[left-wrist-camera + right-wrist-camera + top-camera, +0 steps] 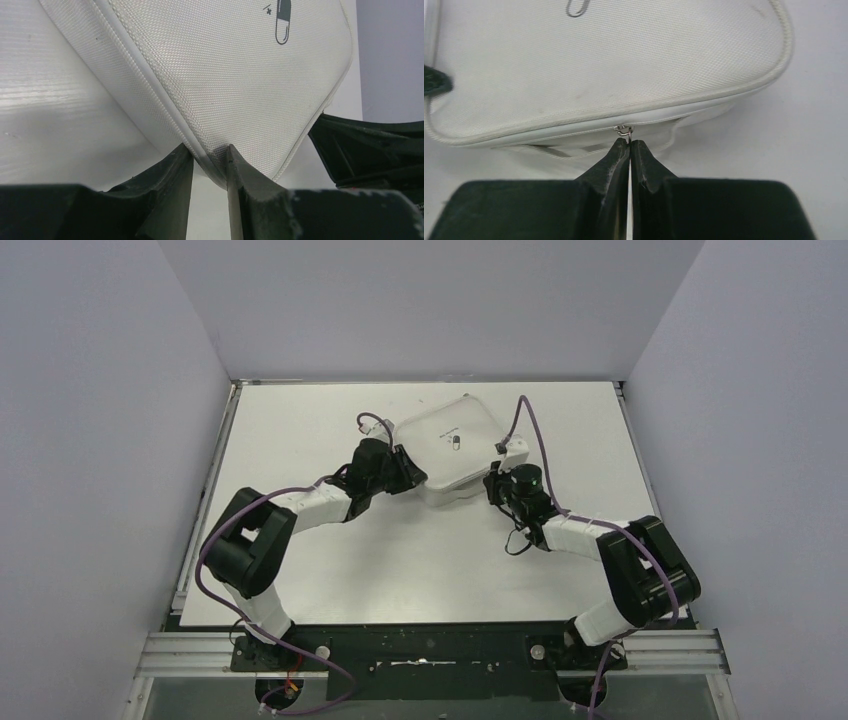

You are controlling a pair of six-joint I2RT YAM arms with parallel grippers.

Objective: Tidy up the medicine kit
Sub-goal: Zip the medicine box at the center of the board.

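The medicine kit (452, 448) is a pale white woven case with a small dark pill logo (456, 440), lying on the table at the back middle. My left gripper (413, 473) is at its left corner. In the left wrist view its jaws (210, 154) are closed on the corner seam of the kit (225, 75). My right gripper (498, 483) is at the kit's right side. In the right wrist view its fingers (629, 143) are shut on the small metal zipper pull (623, 131) under the lid edge of the kit (614, 65).
The white table (330, 570) ends at grey walls at the back and both sides. Purple cables (535, 430) loop above each wrist. The right arm shows as a dark shape (370, 150) in the left wrist view.
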